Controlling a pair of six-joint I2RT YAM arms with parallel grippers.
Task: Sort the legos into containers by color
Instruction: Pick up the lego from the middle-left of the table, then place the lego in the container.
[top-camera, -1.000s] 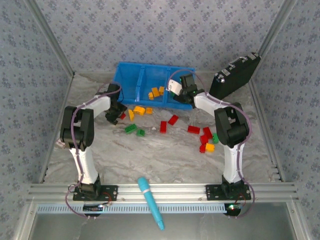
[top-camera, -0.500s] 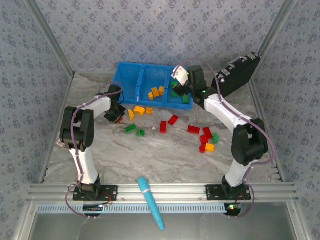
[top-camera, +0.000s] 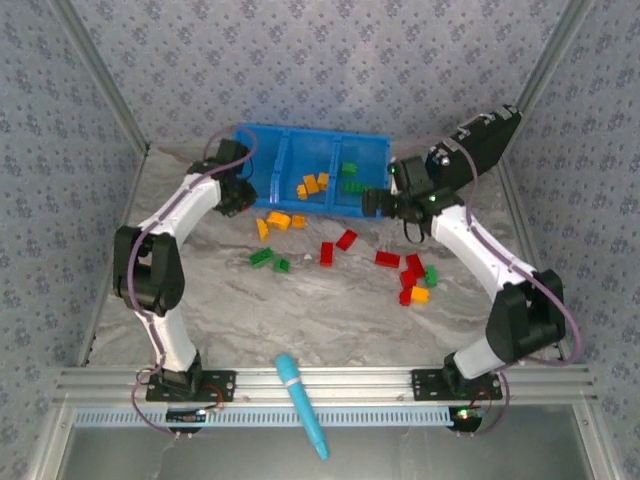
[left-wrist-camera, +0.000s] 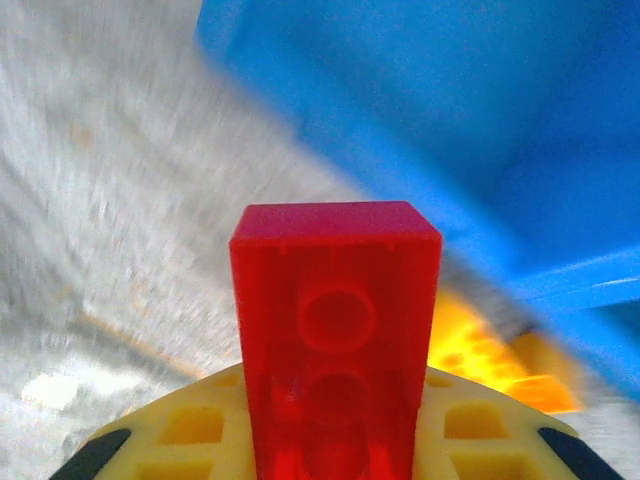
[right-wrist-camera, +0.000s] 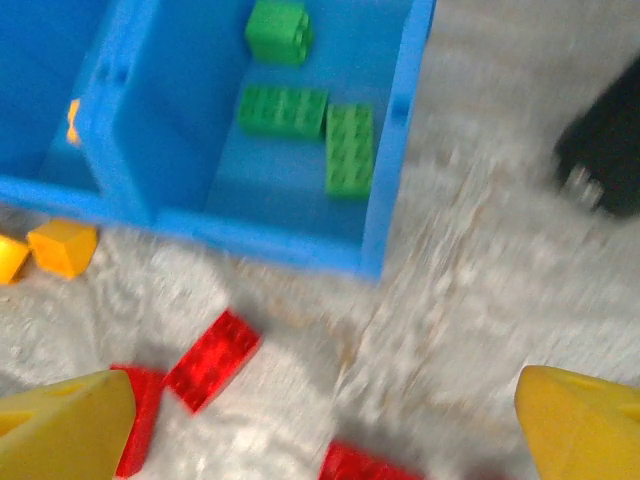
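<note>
A: Left gripper (top-camera: 232, 197), contents?
B: One red brick (left-wrist-camera: 335, 340), clamped, by the blue bin (top-camera: 258, 160)'s left end.
A: Right gripper (right-wrist-camera: 325, 430)?
B: Spread wide, empty, near the bin's right corner; green bricks (right-wrist-camera: 283, 110) inside.

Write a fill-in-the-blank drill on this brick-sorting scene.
The left hand grips a ___ brick.
The right hand is ___.
The bin has ___ compartments.
Its right compartment holds only ___ bricks.
Missing words: red; open; three; green.
</note>
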